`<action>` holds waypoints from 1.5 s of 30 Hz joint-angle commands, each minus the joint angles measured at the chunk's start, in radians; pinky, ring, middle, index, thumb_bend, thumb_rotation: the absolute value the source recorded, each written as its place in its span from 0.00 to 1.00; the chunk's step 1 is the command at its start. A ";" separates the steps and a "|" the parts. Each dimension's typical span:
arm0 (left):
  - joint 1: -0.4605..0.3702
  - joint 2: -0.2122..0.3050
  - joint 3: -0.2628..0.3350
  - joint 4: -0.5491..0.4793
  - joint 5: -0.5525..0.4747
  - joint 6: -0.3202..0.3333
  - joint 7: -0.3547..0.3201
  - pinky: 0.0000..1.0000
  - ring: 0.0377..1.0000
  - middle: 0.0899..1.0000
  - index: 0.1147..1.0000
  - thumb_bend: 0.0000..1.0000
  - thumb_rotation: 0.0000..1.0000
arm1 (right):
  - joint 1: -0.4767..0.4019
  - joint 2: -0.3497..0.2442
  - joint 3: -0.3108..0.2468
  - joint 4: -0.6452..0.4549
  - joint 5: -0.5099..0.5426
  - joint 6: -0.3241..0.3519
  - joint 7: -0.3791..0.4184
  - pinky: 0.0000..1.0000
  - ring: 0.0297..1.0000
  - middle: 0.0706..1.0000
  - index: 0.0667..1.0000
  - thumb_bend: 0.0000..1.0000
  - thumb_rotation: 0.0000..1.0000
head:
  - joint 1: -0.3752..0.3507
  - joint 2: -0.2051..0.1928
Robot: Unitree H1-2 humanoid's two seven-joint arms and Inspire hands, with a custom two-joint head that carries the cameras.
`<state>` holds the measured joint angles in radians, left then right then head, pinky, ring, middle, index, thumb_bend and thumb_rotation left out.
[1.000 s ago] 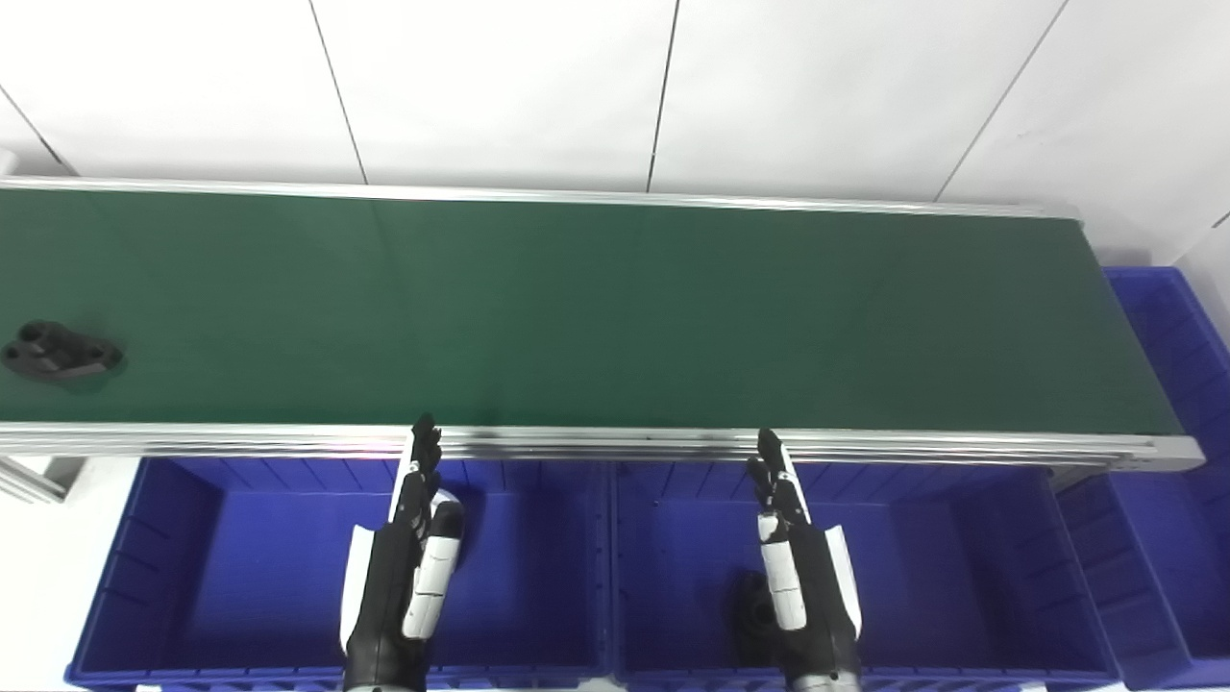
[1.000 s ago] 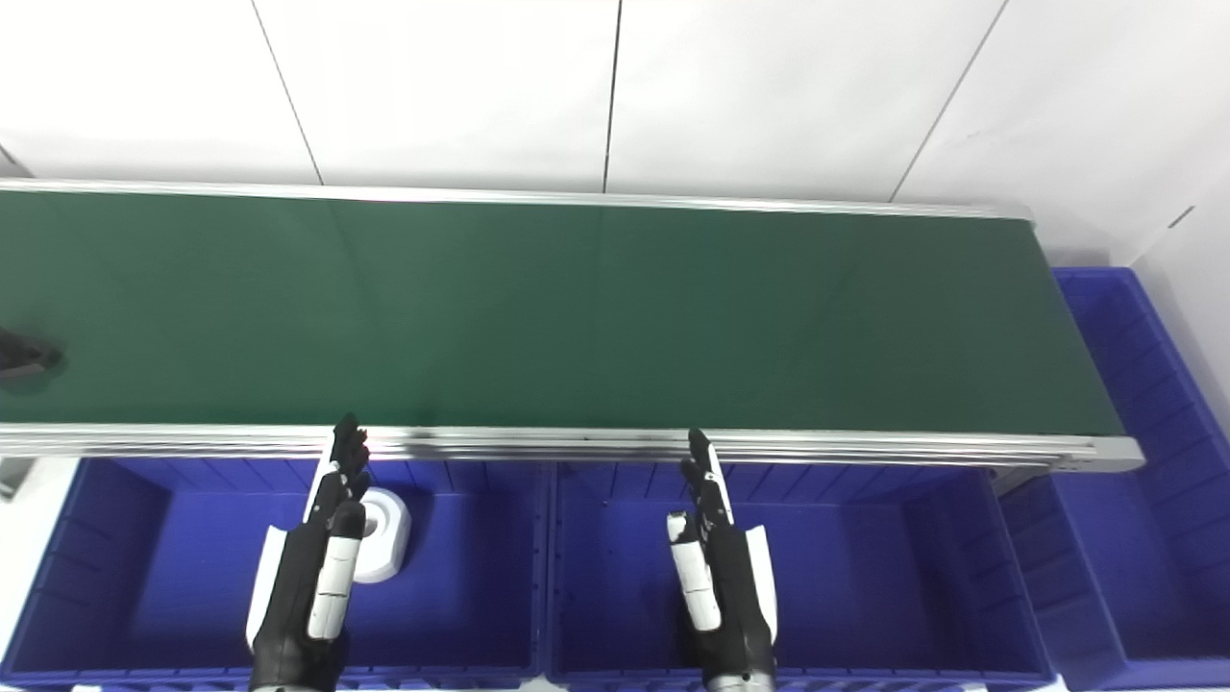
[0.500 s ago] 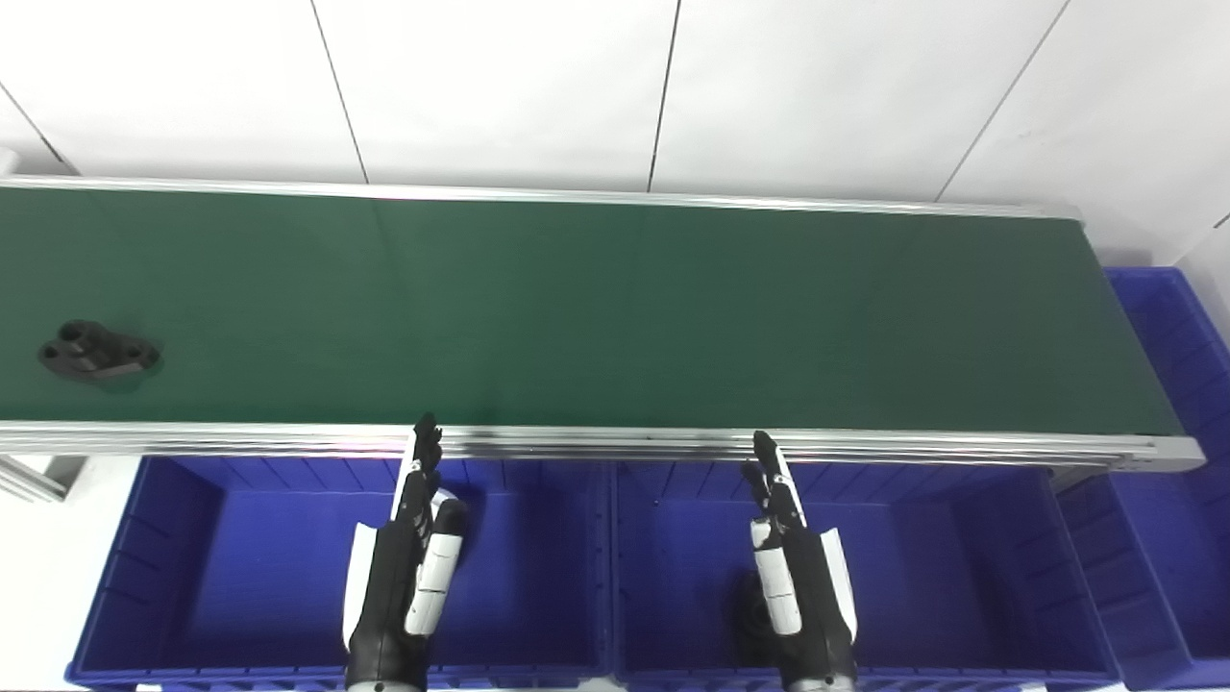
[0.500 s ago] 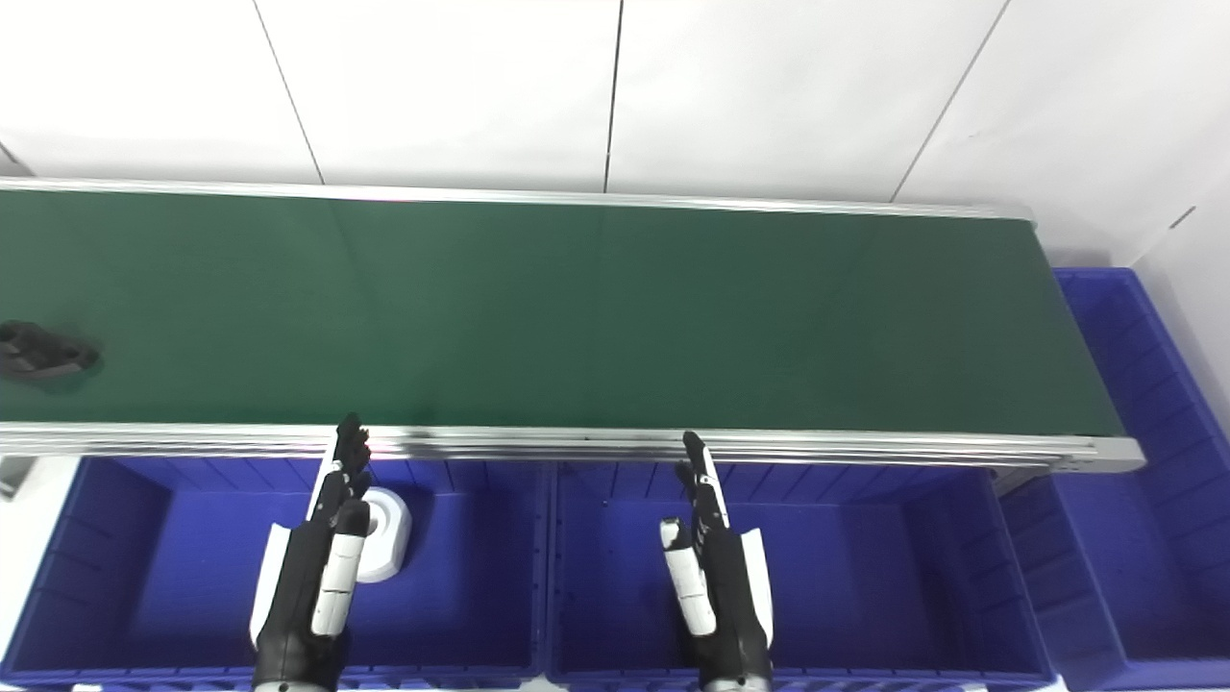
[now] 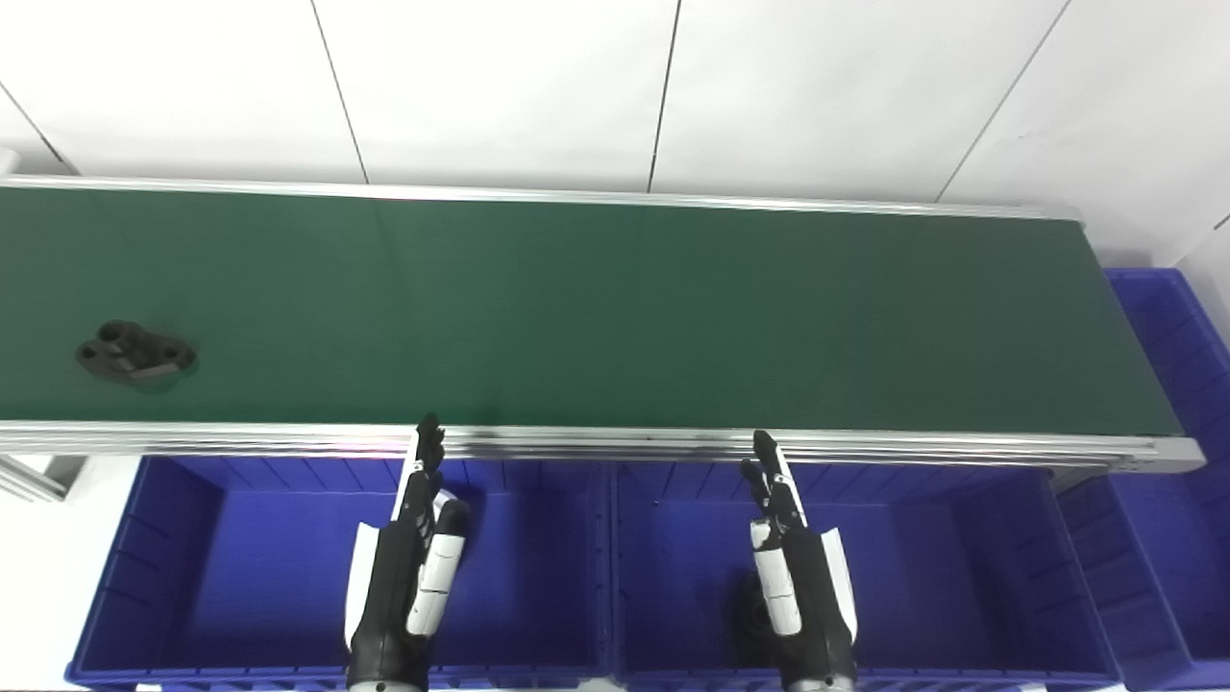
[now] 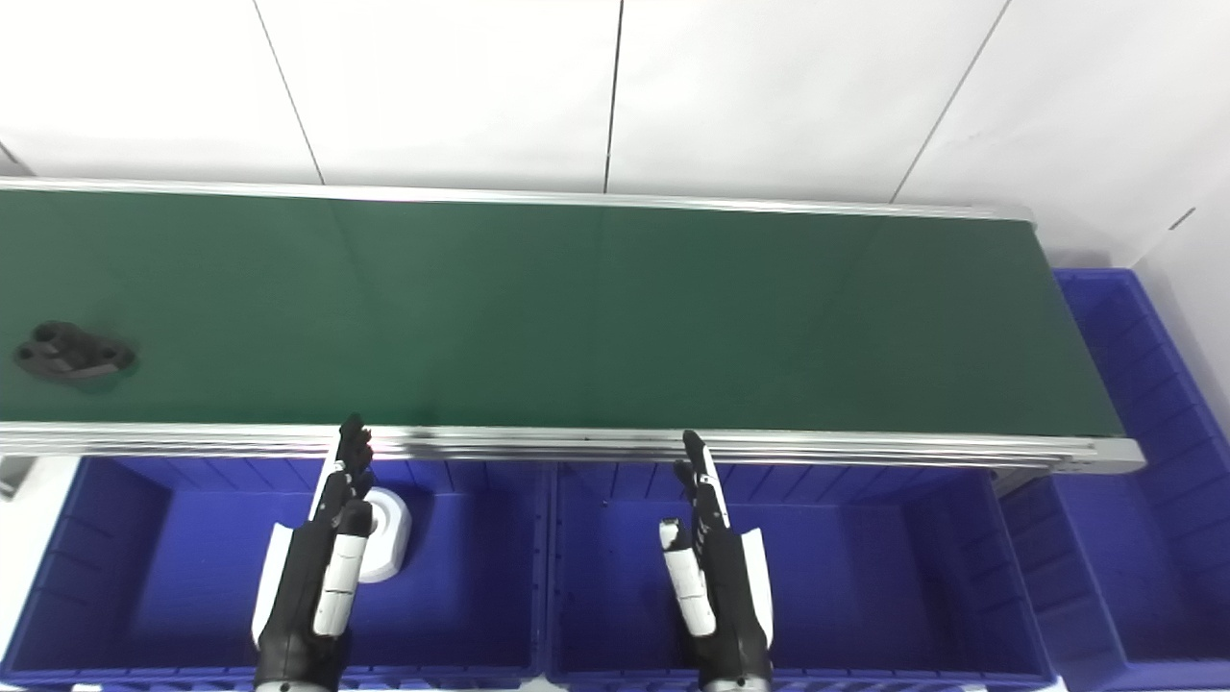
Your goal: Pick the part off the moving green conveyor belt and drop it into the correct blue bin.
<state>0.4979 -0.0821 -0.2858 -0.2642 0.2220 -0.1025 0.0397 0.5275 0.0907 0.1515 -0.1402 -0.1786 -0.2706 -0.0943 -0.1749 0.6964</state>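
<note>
A black flat part with holes [image 5: 135, 351] lies on the green conveyor belt [image 5: 596, 308] at its far left; it also shows in the right eye view [image 6: 73, 352]. My left hand [image 5: 404, 577] is open, fingers straight, above the left blue bin [image 5: 192, 567], well right of the part. My right hand [image 5: 798, 586] is open, fingers straight, above the middle blue bin [image 5: 942, 567]. Both hands hold nothing and reach over the belt's near rail with their fingertips.
A white round part [image 6: 387, 531] lies in the left bin beside my left hand. A dark part [image 5: 748, 615] lies in the middle bin, partly hidden by my right hand. A third blue bin [image 5: 1168, 384] stands at the belt's right end. White wall behind.
The black part has moved to the right along the belt. My right hand has shifted slightly left. My left hand has barely moved.
</note>
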 commanded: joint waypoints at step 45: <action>-0.039 -0.064 -0.060 0.147 0.040 -0.101 0.038 0.90 0.94 1.00 1.00 0.49 0.89 | -0.064 -0.089 -0.026 0.167 0.145 -0.189 0.063 1.00 1.00 1.00 1.00 0.77 0.80 | 0.180 -0.206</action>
<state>0.4713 -0.0712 -0.2926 -0.1268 0.2432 -0.1558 0.0623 0.4666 0.0030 0.1267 0.0399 -0.0460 -0.3977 -0.0418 0.0031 0.4909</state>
